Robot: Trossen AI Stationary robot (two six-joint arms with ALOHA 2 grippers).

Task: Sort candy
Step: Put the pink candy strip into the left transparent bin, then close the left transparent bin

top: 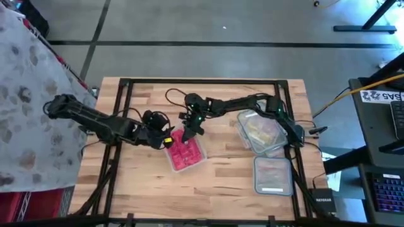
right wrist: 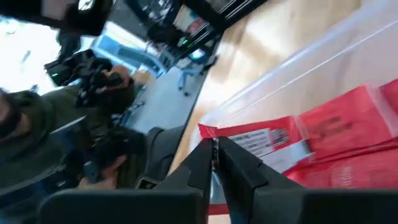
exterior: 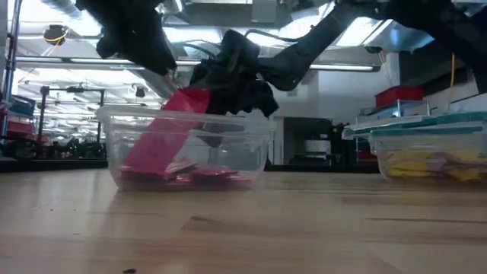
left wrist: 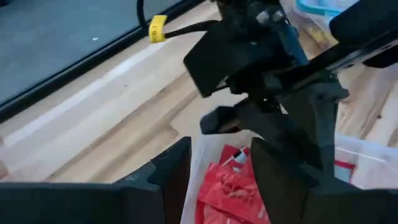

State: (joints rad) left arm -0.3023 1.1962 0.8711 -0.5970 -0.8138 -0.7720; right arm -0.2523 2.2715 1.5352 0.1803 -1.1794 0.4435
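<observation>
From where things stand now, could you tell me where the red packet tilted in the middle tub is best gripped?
Grip the red packet by its raised upper end, coming down from above. It is held tilted in the tub, lower end among the flat pieces, so only the top edge stands clear of them. The right tool is closed on its upper end; the left tool is alongside.

The desk (top: 221, 176) is showing pale, smooth wood with visible grain. The tub (exterior: 190, 148) is looking like clear, glossy plastic, and the red candy (right wrist: 348, 124) wrappers are shining like crinkled foil. Both claws (left wrist: 217, 180) (right wrist: 214, 165) are reading as matt black plastic.
</observation>
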